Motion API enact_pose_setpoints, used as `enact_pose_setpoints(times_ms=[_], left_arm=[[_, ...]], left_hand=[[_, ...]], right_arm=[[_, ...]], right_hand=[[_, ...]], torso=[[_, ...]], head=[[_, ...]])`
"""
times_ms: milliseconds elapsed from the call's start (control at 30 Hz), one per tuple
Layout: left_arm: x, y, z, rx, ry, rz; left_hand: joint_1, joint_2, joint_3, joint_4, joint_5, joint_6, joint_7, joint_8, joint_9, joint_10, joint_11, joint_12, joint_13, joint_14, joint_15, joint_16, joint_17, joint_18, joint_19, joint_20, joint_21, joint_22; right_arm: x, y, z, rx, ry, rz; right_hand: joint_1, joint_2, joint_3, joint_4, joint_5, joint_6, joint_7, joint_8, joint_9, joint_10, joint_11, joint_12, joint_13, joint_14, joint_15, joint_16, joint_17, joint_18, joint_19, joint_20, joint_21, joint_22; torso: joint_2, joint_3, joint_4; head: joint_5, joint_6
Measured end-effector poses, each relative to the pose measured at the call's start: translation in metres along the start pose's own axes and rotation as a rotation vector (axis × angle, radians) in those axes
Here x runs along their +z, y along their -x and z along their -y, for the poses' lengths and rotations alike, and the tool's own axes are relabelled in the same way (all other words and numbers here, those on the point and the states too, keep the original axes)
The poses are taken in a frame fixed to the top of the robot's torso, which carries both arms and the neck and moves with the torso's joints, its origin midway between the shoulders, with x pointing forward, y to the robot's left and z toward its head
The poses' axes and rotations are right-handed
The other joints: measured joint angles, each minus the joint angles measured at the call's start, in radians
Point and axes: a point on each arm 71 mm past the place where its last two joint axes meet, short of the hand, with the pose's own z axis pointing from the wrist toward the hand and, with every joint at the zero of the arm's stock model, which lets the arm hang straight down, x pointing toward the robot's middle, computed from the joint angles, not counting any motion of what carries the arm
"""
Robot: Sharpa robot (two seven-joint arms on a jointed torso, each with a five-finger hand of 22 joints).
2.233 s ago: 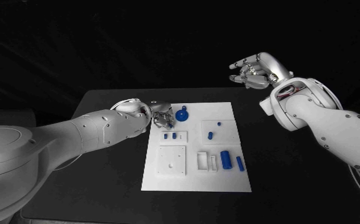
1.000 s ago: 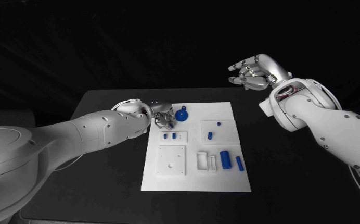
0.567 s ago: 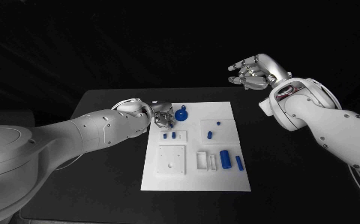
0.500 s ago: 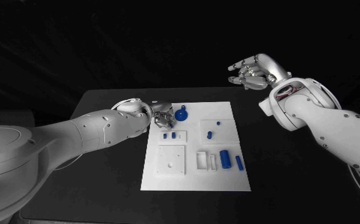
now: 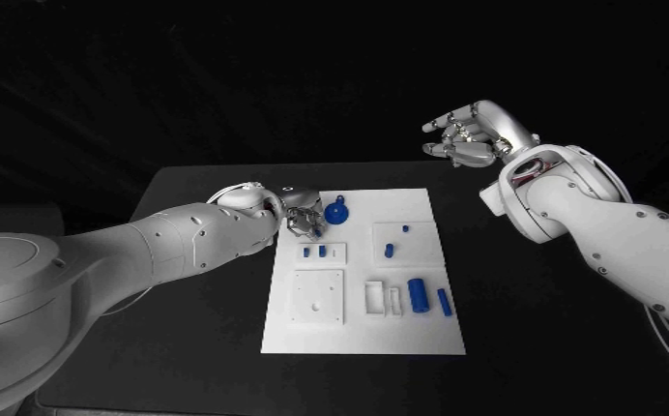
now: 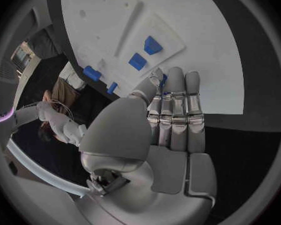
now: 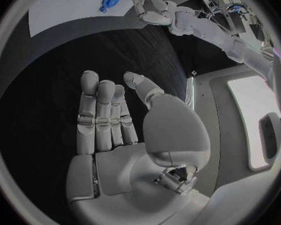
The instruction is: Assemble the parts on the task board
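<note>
Head view: left robot hand [image 5: 300, 220] at the board's [image 5: 419, 334] far corner.
Whether it holds anything, I cannot tell; right robot hand [image 5: 472, 135] partly open, empty. Knob [image 5: 337, 213] beside it looks light, stiff, slick; pinch its stem.

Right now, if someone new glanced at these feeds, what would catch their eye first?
Probably the white task board bright against the black table, dotted with small blue parts such as the round blue piece near its far left corner. Next, the left hand at that corner, fingers together by the piece, and the right hand raised empty beyond the table.
</note>
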Motion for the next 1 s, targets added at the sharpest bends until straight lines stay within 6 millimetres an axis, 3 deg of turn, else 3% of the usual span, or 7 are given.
enact_pose_setpoints(times_ms=[133, 267, 367, 533, 1000], left_arm=[[0.0006, 0.0, 0.0008, 0.004, -0.002, 0.0], [0.0008, -0.0003, 0.0011, 0.006, -0.001, -0.003], [0.0005, -0.0007, 0.0006, 0.007, 0.0, -0.005], [-0.0002, -0.0013, -0.0004, 0.006, 0.003, -0.006], [-0.003, -0.0029, -0.0042, 0.006, 0.022, -0.009]], left_hand=[[0.0, 0.0, 0.0, 0.0, -0.006, -0.004, 0.003, 0.0, 0.0, -0.001, 0.001, 0.0, 0.0, -0.008, 0.006, 0.0, 0.0, 0.0, 0.0, 0.0, -0.007, 0.002], [-0.003, 0.003, -0.002, -0.002, -0.016, -0.067, 0.015, 0.004, 0.001, -0.033, 0.021, 0.001, 0.003, -0.045, 0.016, 0.0, -0.001, -0.007, -0.03, 0.007, -0.02, 0.002], [0.002, 0.008, -0.003, -0.003, -0.017, -0.104, 0.016, 0.004, -0.001, -0.047, 0.025, 0.003, 0.001, -0.059, 0.019, 0.0, -0.004, -0.007, -0.033, 0.011, -0.025, 0.003], [-0.006, 0.004, -0.003, -0.003, -0.016, -0.141, 0.014, 0.004, -0.002, -0.047, 0.025, 0.003, 0.001, -0.073, 0.023, 0.004, -0.011, 0.008, -0.038, 0.016, -0.033, 0.006], [-0.007, -0.012, 0.004, -0.01, -0.016, -0.2, 0.002, 0.004, -0.002, -0.041, 0.019, 0.004, 0.001, -0.073, 0.023, 0.019, -0.034, 0.009, -0.038, 0.016, -0.051, 0.016]], right_arm=[[0.0002, -0.0008, -0.0004, 0.001, -0.001, -0.003], [0.0003, -0.001, -0.0003, 0.001, -0.001, -0.003], [0.0002, -0.001, -0.0002, 0.002, -0.002, -0.003], [0.0002, -0.001, 0.0, 0.002, -0.003, -0.003], [-0.0007, -0.0028, 0.0018, 0.004, -0.007, -0.005]], right_hand=[[0.0, 0.0, -0.003, -0.003, 0.0, -0.004, 0.004, 0.0, 0.0, -0.001, -0.001, 0.0, 0.0, 0.0, 0.0, 0.0, 0.0, 0.0, 0.0, 0.0, 0.0, 0.0], [0.0, 0.0, -0.003, -0.003, 0.0, -0.014, 0.007, 0.0, 0.0, -0.005, 0.002, -0.004, -0.001, -0.003, 0.003, 0.0, -0.003, 0.0, 0.0, 0.0, -0.004, 0.0], [0.0, 0.0, -0.006, 0.0, 0.0, -0.025, 0.011, 0.0, 0.0, -0.005, 0.002, -0.014, -0.01, -0.003, 0.003, 0.0, -0.005, 0.0, 0.0, 0.0, -0.008, 0.0], [0.0, 0.0, -0.01, 0.005, 0.0, -0.042, 0.014, 0.0, 0.0, -0.008, 0.002, -0.014, -0.019, -0.007, 0.007, 0.0, -0.007, 0.0, -0.003, 0.003, -0.008, 0.0], [0.0, 0.0, -0.018, 0.007, 0.0, -0.05, 0.015, 0.0, 0.0, -0.008, 0.003, -0.019, -0.028, -0.007, 0.007, 0.0, -0.01, -0.001, 0.0, 0.007, -0.015, 0.0]], torso=[[0.0, 0.0, 0.0], [0.0, -0.0001, 0.0], [0.0, -0.0003, 0.0], [0.0, -0.0012, 0.0007], [0.001, -0.0024, 0.0012]], head=[[-0.001, 0.001], [0.0, 0.002], [0.001, 0.001], [-0.001, 0.0], [-0.001, -0.003]])
